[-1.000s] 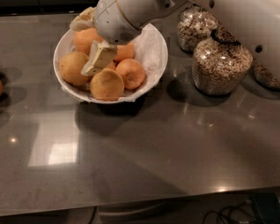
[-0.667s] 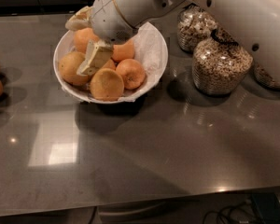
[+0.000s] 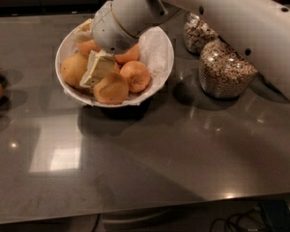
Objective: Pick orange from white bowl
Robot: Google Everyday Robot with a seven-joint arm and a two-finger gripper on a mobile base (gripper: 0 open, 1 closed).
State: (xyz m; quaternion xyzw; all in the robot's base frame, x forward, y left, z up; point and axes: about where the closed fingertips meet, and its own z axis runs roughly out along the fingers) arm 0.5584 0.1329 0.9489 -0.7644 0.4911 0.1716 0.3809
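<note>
Just outside the spread jaws, the orange (image 3: 72, 69) is lying against the gripper (image 3: 85, 57) inside the white bowl (image 3: 170, 64).

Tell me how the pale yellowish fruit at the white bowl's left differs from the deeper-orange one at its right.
The yellowish fruit is pale and dull; the deeper-orange fruit is richer in colour. The yellowish fruit sits by the white bowl's left wall, the deeper-orange fruit right of centre. The gripper, down in the bowl, is beside the yellowish fruit, not the deeper-orange fruit. Both are round and rest in the bowl.
</note>
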